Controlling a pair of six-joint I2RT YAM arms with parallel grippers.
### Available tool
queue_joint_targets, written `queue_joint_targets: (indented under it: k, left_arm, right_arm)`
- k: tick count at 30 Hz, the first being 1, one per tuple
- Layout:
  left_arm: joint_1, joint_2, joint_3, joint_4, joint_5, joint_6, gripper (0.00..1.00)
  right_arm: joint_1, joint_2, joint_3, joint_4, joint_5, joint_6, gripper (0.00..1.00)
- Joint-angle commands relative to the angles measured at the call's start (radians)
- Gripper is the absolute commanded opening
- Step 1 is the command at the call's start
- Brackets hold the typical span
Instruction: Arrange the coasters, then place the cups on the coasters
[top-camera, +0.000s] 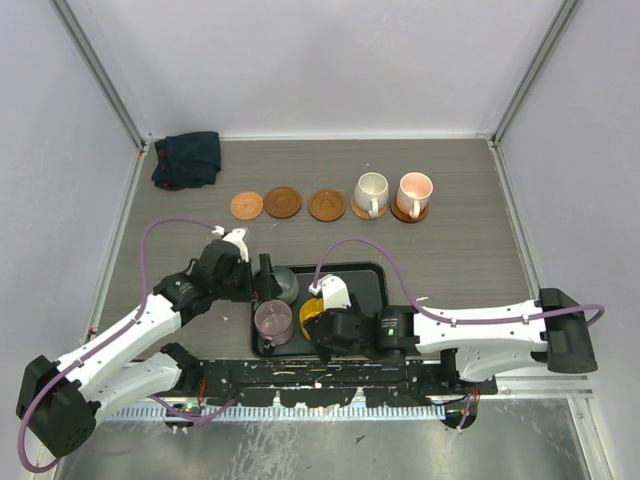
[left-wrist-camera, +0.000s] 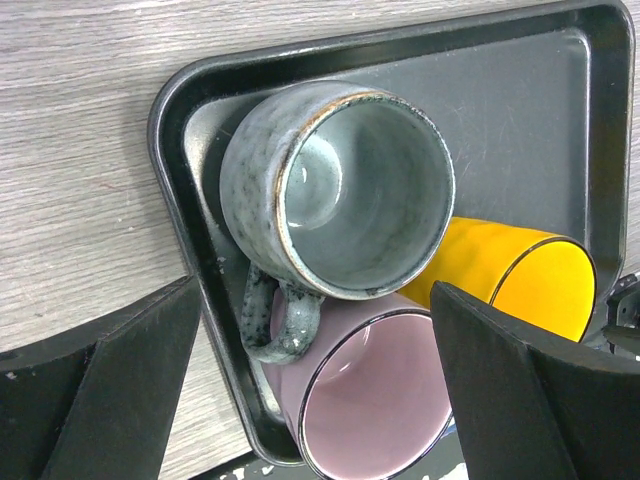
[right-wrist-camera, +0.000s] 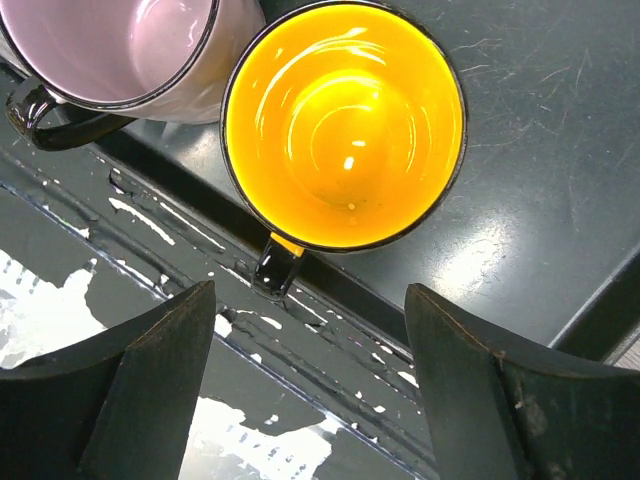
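Three bare wooden coasters (top-camera: 283, 202) lie in a row at the back. To their right, a cream white cup (top-camera: 370, 192) and a pink cup (top-camera: 414, 192) each stand on a coaster. The black tray (top-camera: 365, 275) holds the grey-green cup (left-wrist-camera: 345, 190), the mauve cup (left-wrist-camera: 375, 400) and the yellow-orange cup (right-wrist-camera: 345, 120), packed together at its left end. My left gripper (left-wrist-camera: 315, 300) hangs open over the grey-green cup's handle and the mauve cup. My right gripper (right-wrist-camera: 310, 295) is open just off the yellow-orange cup's handle, holding nothing.
A dark blue cloth (top-camera: 187, 158) lies bunched in the back left corner. The tray's near rim (right-wrist-camera: 330, 300) runs right along the table's front rail. Metal frame posts and pale walls close in both sides.
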Motion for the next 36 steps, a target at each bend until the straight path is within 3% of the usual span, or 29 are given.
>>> queue_joint_targets:
  k: [1, 10, 20, 36]
  left_arm:
    - [-0.005, -0.039, -0.012, 0.029, -0.016, -0.016, 0.98]
    - [-0.005, -0.031, -0.017, 0.042, -0.007, -0.003, 0.98]
    - [-0.004, -0.010, -0.025, 0.081, 0.002, -0.008, 0.98]
    - [-0.004, -0.005, -0.037, 0.102, -0.002, -0.016, 0.98]
  right_arm:
    - [0.018, 0.041, 0.051, 0.032, 0.050, 0.042, 0.81]
    - [0.018, 0.157, 0.017, 0.065, 0.068, 0.095, 0.75]
    - [0.018, 0.232, 0.006, 0.039, 0.134, 0.128, 0.52]
    - [0.012, 0.253, 0.005, 0.054, 0.131, 0.104, 0.50]
